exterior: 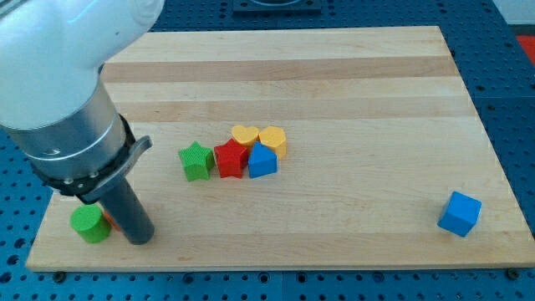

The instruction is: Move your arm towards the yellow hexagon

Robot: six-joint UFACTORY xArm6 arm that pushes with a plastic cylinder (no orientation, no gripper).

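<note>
My tip (140, 239) rests on the counter (334, 242) near the view's bottom left corner, just right of a green cylinder (89, 224); a sliver of something orange-red shows between the rod and that cylinder, too hidden to name. There is no claw on this rig, only the rod, so nothing opens or closes.

The yellow hexagon (273, 140) sits up and to the view's right of my tip, well apart from it, at the far side of a tight cluster. Beside it on the view's left is a yellow heart (244, 135), and in front of both stand a red star (230, 159) and a blue block (262, 160) with a peaked top. A green star (195, 160) lies just left of the red one.

I judge a straight diagonal line from here would run into the green star or the red star first. The cleaner route is to slide right along the bare bottom strip, then come up past the blue block and approach the hexagon from its right side, stopping short so I do not shove the cluster.

A blue cube (459, 213) sits alone far to the view's right, out of the way.
</note>
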